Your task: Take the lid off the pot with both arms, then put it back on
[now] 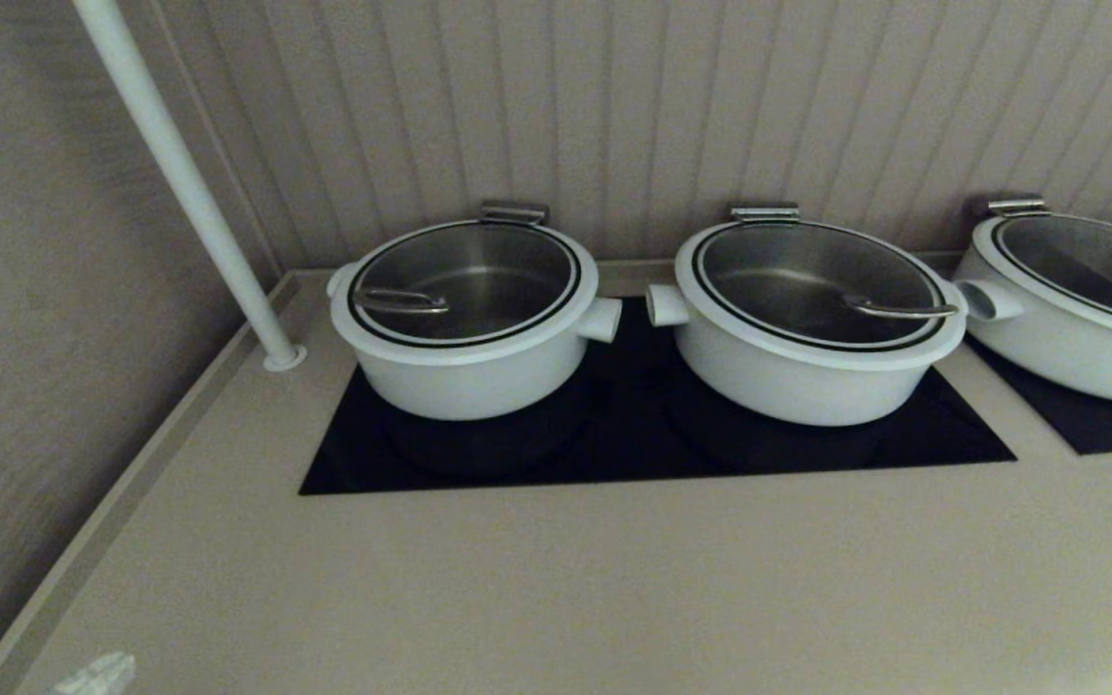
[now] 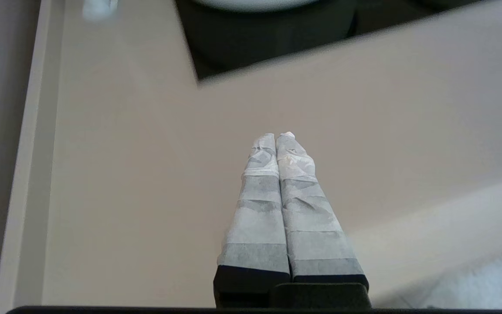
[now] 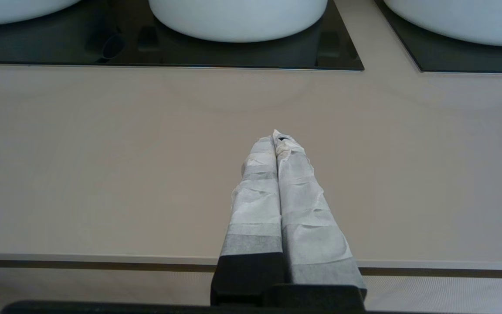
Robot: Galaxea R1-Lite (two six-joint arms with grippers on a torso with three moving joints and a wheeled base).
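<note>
Round glass lid with white rim (image 1: 464,282) seated on white round pot (image 1: 467,372). Left gripper (image 2: 276,136) and right gripper (image 3: 276,138): jaws closed, empty, over beige surface (image 1: 556,579). Open before reaching wire handle (image 1: 402,301).

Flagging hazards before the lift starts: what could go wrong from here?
1. Two near-identical pots stand side by side; the arms could go for the middle pot's lid rather than the lid with its handle near the left.
2. The lid is hinged at the rear of the pot; a straight pull could drag it.
3. The left gripper and right gripper are shut and must open first.
</note>
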